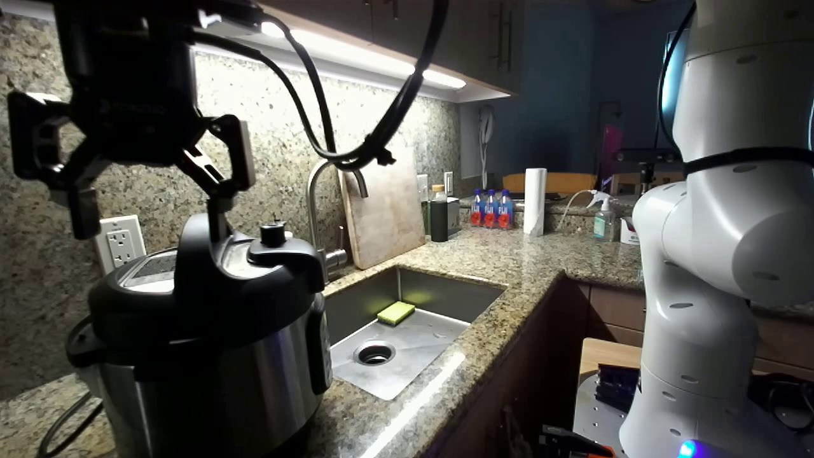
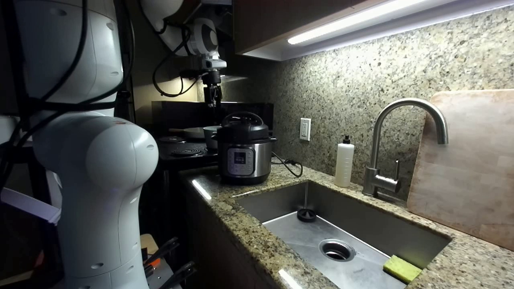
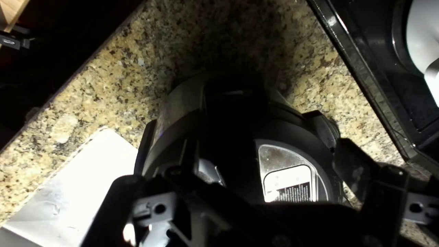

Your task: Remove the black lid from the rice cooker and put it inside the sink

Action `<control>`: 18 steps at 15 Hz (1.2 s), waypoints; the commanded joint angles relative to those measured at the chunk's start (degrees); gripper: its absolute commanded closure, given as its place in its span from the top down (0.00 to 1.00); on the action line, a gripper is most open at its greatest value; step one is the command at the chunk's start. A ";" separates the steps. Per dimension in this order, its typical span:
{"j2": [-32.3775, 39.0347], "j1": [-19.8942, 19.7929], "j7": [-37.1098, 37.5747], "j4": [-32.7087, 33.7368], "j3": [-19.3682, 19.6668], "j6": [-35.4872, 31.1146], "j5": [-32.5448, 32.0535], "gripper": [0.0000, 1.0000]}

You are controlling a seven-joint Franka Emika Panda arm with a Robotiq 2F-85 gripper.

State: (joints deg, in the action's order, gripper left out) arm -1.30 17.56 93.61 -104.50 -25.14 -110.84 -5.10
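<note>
The black lid (image 2: 243, 131) is seated on the rice cooker (image 2: 245, 159), below the tool (image 1: 153, 226), whose fingers (image 1: 220, 216) are spread wide; the lid's handle (image 1: 196, 256), poorly lit, is apparently set crosswise to their closing direction.

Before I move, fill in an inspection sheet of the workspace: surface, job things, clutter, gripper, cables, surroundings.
Surface: speckled granite counter, with glare near its front edge.
Job's things: black lid on the rice cooker; sink nearby holds a yellow sponge and a round black piece.
Clutter: pale bottle beside the faucet, cutting board leaning on the wall.
Gripper: open above the lid; contact with its handle cannot be judged.
Cables: a cord lies on the counter beside the cooker; arm cables loop beside the gripper.
Surroundings: stovetop with cookware past the cooker, wall outlet, under-cabinet light lit.
</note>
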 commanded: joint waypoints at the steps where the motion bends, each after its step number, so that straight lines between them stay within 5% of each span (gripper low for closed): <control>1: 2.09 0.97 -0.12 3.76 1.94 5.33 -0.13 1.00; 8: 3.03 0.47 -1.97 6.69 4.97 11.87 0.45 1.00; 18: 4.22 -0.50 -10.68 4.94 8.76 10.40 1.83 1.00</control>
State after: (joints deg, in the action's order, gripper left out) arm 2.83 17.49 86.80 -98.99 -17.05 -100.03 -4.77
